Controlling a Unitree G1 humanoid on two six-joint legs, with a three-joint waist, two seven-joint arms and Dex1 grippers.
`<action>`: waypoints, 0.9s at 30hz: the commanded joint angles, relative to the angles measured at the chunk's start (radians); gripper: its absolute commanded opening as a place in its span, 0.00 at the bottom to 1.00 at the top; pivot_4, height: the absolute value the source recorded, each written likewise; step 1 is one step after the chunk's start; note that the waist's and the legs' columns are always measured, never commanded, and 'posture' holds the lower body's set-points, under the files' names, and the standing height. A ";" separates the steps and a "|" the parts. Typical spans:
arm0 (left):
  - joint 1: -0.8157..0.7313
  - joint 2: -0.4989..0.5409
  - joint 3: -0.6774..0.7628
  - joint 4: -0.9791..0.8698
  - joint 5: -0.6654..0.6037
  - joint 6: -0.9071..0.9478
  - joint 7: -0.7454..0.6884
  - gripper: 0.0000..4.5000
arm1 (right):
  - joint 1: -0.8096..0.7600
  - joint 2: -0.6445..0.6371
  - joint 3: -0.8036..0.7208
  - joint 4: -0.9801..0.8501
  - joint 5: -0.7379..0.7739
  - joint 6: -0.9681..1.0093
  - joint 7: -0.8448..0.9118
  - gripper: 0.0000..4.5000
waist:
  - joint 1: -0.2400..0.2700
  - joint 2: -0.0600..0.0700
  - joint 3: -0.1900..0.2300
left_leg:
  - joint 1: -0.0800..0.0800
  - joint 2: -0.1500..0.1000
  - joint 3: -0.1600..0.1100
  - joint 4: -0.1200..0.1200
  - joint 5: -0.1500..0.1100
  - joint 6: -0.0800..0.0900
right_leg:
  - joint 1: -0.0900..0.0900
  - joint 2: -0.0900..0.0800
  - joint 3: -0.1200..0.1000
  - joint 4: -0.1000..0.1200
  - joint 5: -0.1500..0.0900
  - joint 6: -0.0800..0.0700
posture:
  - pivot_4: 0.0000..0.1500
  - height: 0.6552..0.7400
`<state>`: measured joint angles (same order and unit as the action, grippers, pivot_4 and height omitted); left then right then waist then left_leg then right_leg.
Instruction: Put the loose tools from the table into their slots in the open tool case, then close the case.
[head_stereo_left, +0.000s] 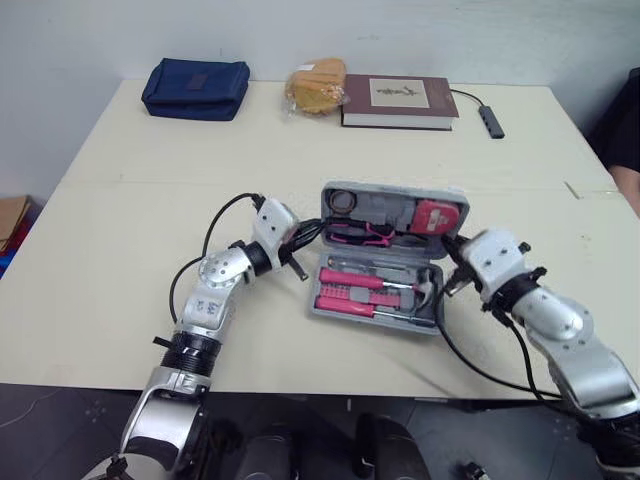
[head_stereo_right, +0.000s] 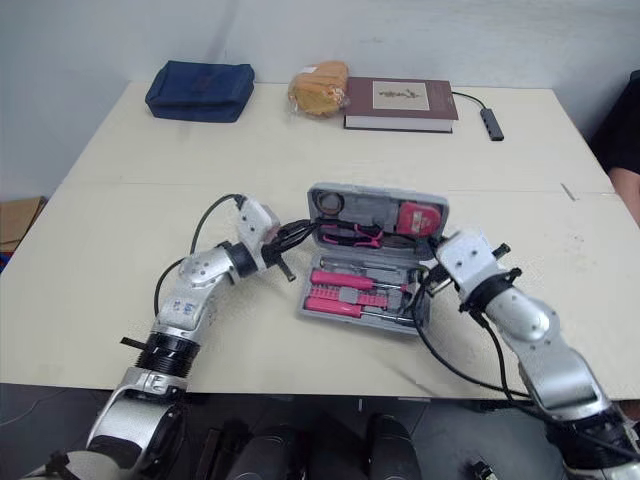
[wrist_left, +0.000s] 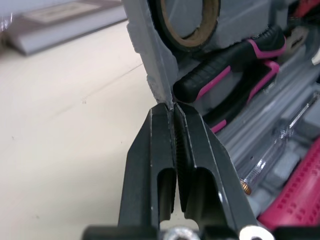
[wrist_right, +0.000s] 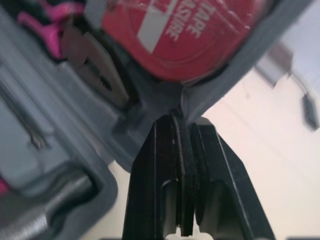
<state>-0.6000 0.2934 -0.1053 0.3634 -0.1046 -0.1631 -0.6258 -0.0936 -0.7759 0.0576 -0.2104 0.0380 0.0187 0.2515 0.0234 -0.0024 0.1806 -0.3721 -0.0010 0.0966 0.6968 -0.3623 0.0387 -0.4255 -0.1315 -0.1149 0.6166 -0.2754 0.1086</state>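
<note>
— How do the grippers stand?

— The left gripper (wrist_left: 173, 107) has its two black fingers pressed together, and the tips touch the left edge of the lid (head_stereo_left: 400, 191). The right gripper (wrist_right: 182, 119) is closed in the same way, with its tips against the right lower corner of the lid, just under the tape measure (head_stereo_left: 436, 217).

— And the tool case?

— The tool case (head_stereo_left: 370, 320) is grey and lies open on the table (head_stereo_left: 150, 200), near the front edge, between the two grippers. The lid is on the far side of it.

— What is in it?

— In the lid there are a brown tape roll (head_stereo_left: 342, 200), pliers (head_stereo_left: 355, 235) with black and pink handles, and the red tape measure. In the base lie screwdrivers (head_stereo_left: 350, 278) with pink handles and a hammer (head_stereo_left: 425, 290) with a metal head on the right side.

— What else is on the table?

— At the far edge, well apart from the case, there are a blue pouch (head_stereo_left: 195, 88), a bag of bread (head_stereo_left: 316, 86), a dark red book (head_stereo_left: 400, 100) and a small adapter (head_stereo_left: 490, 120) on a cable. A person's arm (head_stereo_left: 625, 185) shows at the right edge.
</note>
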 joint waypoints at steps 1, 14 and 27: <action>0.017 0.063 0.065 0.042 0.013 -0.272 -0.013 0.00 | 0.095 -0.076 -0.007 0.128 -0.273 -0.245 -0.107 0.00 | 0.000 0.000 0.000 | 0.000 0.000 0.000 0.000 0.000 0.000 | 0.000 0.000 0.000 0.000 0.000 0.000 | 1.00 1.00; 0.172 0.185 0.071 0.060 -0.043 -0.424 -0.154 0.45 | 0.355 -0.094 -0.068 0.170 -0.554 -0.523 -0.306 0.46 | -0.002 0.001 0.000 | 0.008 0.004 -0.005 -0.002 0.000 0.000 | 0.012 0.000 -0.005 -0.007 0.000 0.000 | 1.00 1.00; 0.084 0.261 0.141 0.096 -0.169 -0.074 -0.296 0.41 | 0.704 -0.064 -0.320 -0.106 0.178 -0.400 0.096 0.33 | -0.002 -0.001 -0.001 | 0.018 0.004 -0.005 -0.004 -0.003 0.002 | 0.022 -0.002 0.002 -0.012 0.000 0.000 | 1.00 1.00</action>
<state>-0.5011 0.5578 0.0304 0.4582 -0.2587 -0.2544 -0.9131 0.5920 -0.8494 -0.2410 -0.2722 0.0978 -0.4210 0.2852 0.0211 -0.0030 0.1800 -0.3537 0.0032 0.0913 0.6921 -0.3655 0.0410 -0.4029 -0.1331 -0.1125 0.6046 -0.2750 0.1082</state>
